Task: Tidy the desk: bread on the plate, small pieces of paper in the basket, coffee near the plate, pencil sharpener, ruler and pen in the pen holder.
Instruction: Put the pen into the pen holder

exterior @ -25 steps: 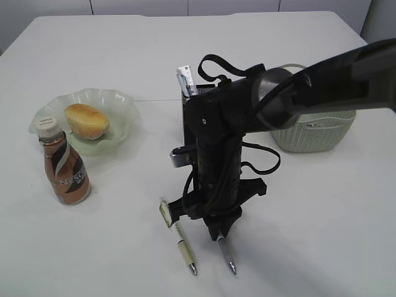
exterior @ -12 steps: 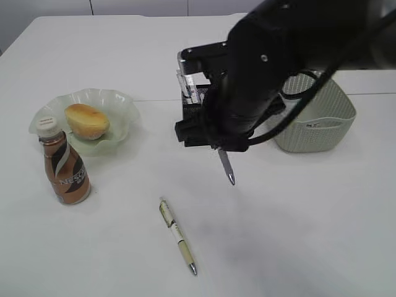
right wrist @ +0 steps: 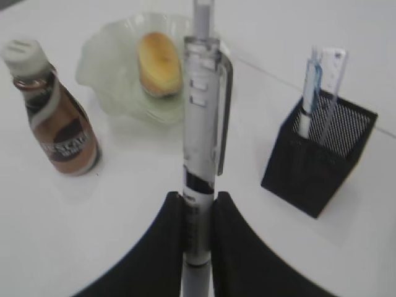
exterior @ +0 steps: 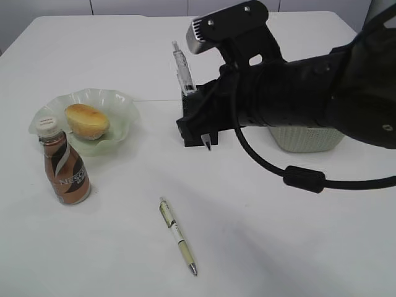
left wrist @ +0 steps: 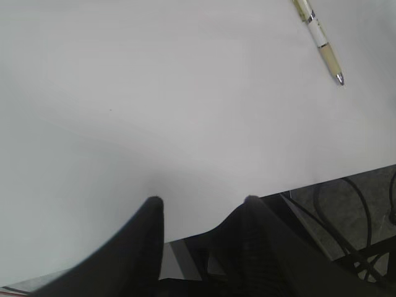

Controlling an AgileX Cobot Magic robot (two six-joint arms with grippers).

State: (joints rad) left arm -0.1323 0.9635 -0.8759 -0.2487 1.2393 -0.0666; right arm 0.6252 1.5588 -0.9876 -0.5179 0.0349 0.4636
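Against the earlier frames we see the right arm up off the tabletop [exterior: 297,247] and swung back over the black mesh holder [right wrist: 318,158]. Before, it stood low near the front by the two pens. The right hand [right wrist: 198,213] is now clamped narrow on a clear pen [right wrist: 201,142], lifted clear of the surface. In the exterior view that pen's tip [exterior: 208,146] pokes down in front of the holder. The other pen [exterior: 178,236], cream and white, has not moved and lies alone on the tabletop, front centre.

Left to right: the coffee bottle [exterior: 64,163] stands upright just beside the green glass plate [exterior: 120,102], with the bread [exterior: 86,120] on the plate. All three are unchanged. Next is the holder, mostly hidden behind the arm in the exterior view. The right wrist view shows a ruler [right wrist: 333,83] and a pen-like stick [right wrist: 307,93] standing in it. The basket [exterior: 306,139] sits right of the holder, and the arm covers most of it.

The left hand [left wrist: 201,204] hangs over the bare front edge of the tabletop, jaws apart and holding nothing.
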